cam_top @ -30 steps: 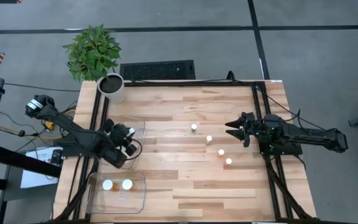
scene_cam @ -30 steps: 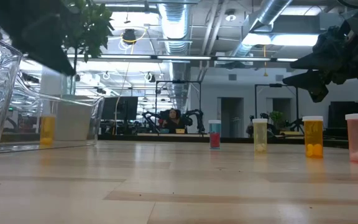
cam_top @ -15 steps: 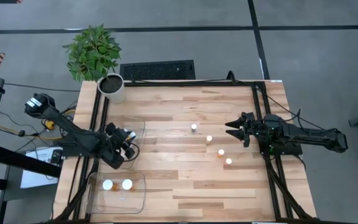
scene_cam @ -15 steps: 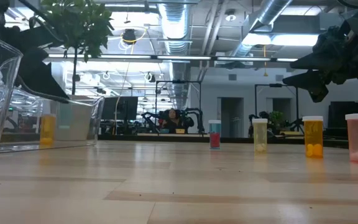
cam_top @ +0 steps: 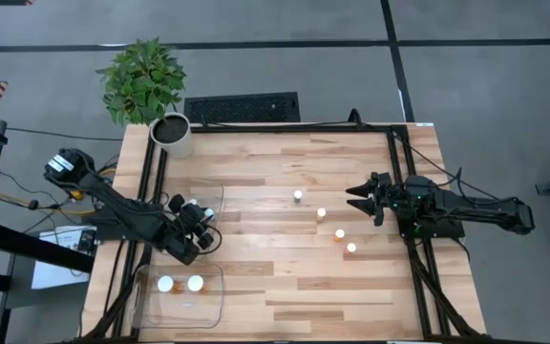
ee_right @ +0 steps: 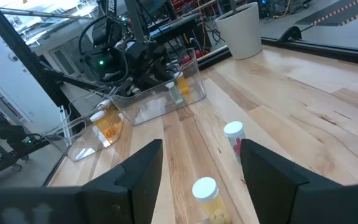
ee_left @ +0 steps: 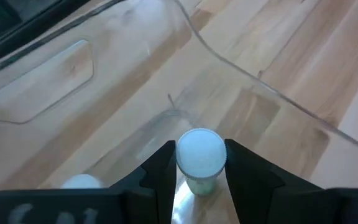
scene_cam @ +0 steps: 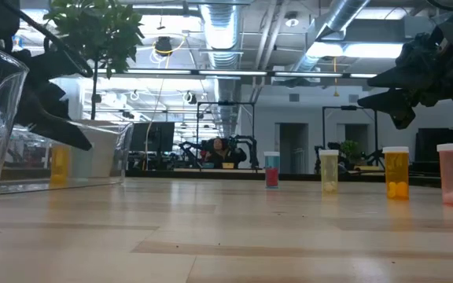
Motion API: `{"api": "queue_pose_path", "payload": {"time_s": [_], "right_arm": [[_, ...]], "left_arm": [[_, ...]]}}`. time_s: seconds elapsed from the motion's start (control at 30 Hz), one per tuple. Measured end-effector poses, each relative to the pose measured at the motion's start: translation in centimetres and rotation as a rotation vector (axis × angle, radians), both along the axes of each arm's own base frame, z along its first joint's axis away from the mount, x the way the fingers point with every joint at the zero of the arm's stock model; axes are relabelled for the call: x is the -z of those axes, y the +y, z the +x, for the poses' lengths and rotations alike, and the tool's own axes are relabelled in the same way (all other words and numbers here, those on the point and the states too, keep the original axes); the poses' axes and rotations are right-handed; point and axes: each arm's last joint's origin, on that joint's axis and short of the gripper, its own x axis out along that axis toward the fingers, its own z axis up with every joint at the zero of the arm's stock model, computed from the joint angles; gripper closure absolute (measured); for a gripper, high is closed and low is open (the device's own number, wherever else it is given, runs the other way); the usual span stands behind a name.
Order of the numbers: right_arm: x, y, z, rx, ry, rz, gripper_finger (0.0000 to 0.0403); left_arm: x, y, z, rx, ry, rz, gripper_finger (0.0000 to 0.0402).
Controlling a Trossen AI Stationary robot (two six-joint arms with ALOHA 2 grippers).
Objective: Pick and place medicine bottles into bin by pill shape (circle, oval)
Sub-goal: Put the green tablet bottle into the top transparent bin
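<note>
My left gripper is clamped on a medicine bottle by its sides just under the white cap, bottle upright, over the far clear bin on the table's left side. Holding below the cap keeps it vertical so it can go straight down onto the bin floor. In the left wrist view the bin wall curves past just beyond the bottle, and another white cap sits to one side of my fingers — whether that one is already inside this bin I can't tell for sure. Judgement: this is the placing step, release not yet done.

Near clear bin holds two bottles, caps up, side by side. So the sort is partly done.

My right gripper hangs over the right side of the table, fingers spread apart and empty, waiting. Just left of it, four bottles stand in a loose diagonal row, apart from each other; in the low view they read as reddish, pale yellow, orange and pink. Pill shapes are too small to read.

Around: a potted plant at the far left corner, a black grille behind the far edge. The bin wall is close to my left fingers — it could catch on withdrawal.
</note>
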Motion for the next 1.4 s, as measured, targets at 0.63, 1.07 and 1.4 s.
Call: {"api": "queue_pose_path", "payload": {"time_s": [0.63, 1.07, 1.4], "right_arm": [[0.0, 0.0, 0.0, -0.001, 0.001, -0.007, 0.0178], [0.0, 0.0, 0.0, -0.001, 0.001, -0.007, 0.0178], [0.0, 0.0, 0.0, -0.001, 0.001, -0.007, 0.0178]], "left_arm": [[-0.1, 0.8, 1.2, -0.039, -0.029, 0.043, 0.0291], [0.0, 1.4, 1.5, -0.034, 0.029, 0.027, 0.0282], [0.0, 1.4, 1.4, -0.036, 0.032, 0.01, 0.0244]]}}
